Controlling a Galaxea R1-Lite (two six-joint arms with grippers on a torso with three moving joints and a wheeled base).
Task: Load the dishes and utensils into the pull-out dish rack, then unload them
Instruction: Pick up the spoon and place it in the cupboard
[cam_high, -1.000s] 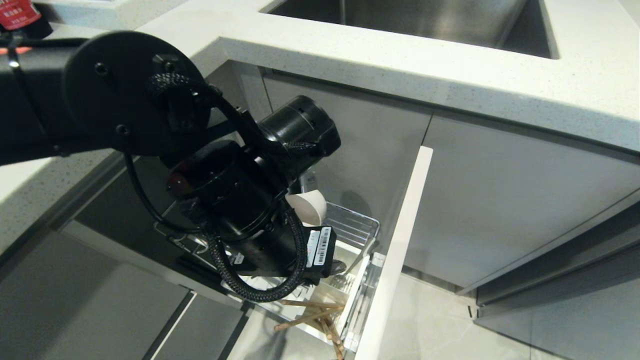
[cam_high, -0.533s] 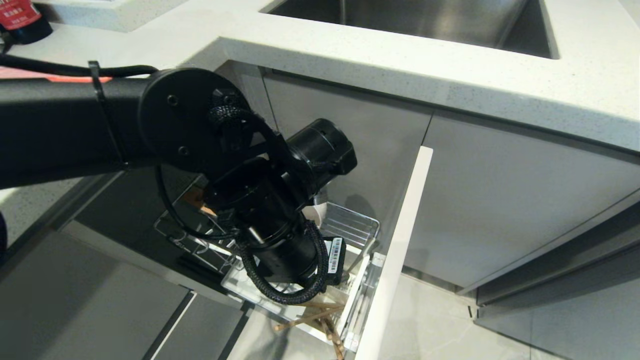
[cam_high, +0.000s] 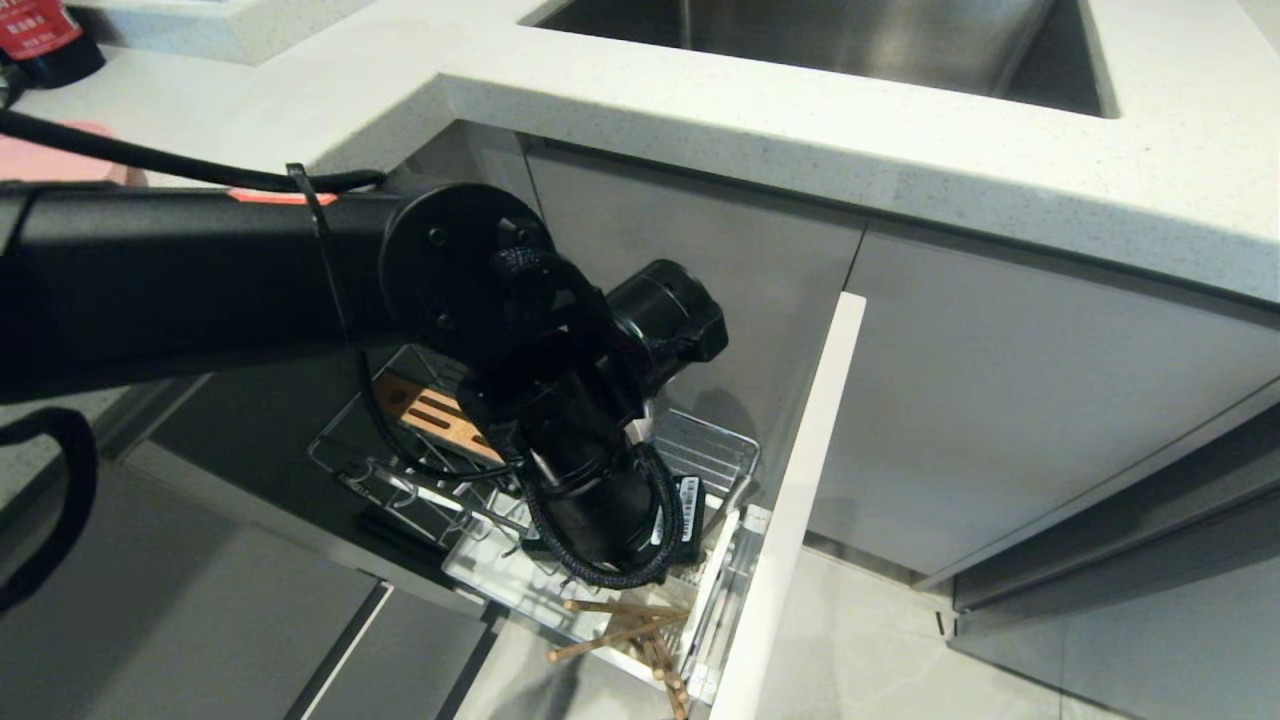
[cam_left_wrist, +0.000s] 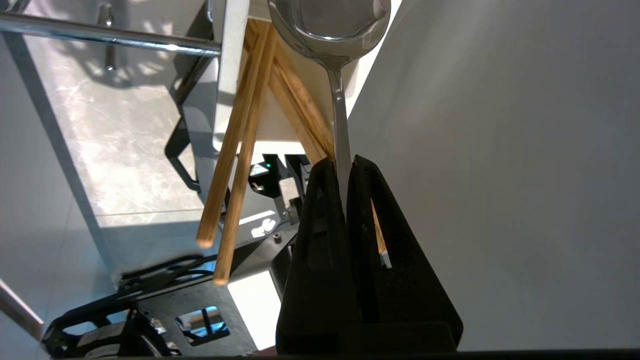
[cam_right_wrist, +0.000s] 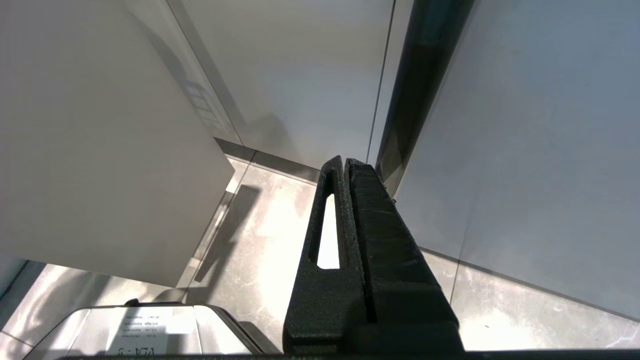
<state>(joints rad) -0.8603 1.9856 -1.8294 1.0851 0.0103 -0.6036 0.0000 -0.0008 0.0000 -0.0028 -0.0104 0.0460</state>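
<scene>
Speckled white counter ran above the pull-out dish rack. Over the last second the left claw had dropped toward the caddy, pinching the spoon by its handle beside the chopsticks, so probably loading it. Right claw was closed, parked.

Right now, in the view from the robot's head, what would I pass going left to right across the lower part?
Slotted wooden strip → black left arm reaching into the wire dish rack → white edge of the rack's front panel → grey cabinet door.
</scene>
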